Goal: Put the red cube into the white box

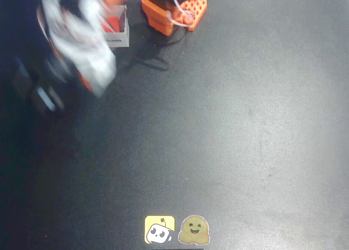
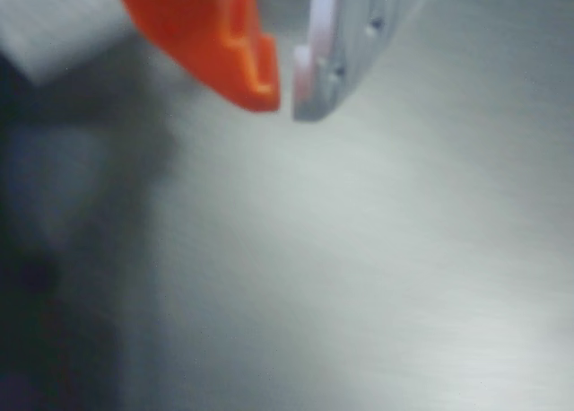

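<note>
One thing I'd worry about is how fast this arm looks to be moving: in the overhead view it's a white and orange smear at the top left, and the wrist view is streaky too, so I'm judging from motion blur. The gripper (image 2: 285, 92) shows up in the wrist view with its orange finger and grey finger tips nearly touching, only a sliver of gap between them and nothing held there, so I'd call it closed and empty. The red cube (image 1: 113, 24) looks like it's already sitting inside the white box (image 1: 119, 38) up at the top left of the overhead view, though the blurred arm covers most of the box's left side and I can't be sure how squarely the cube sits. So the job seems basically done, and the risk now is undoing it. That box is thin light cardboard, and the arm is sweeping right beside it, maybe overlapping it from above. If a link or the closed fingers clip a wall, I'd expect the box to skid across the black table (image 1: 234, 124) or tip and spill the cube. The orange base (image 1: 174, 11) sits just to the right of the box, so there isn't much room there either.
</note>
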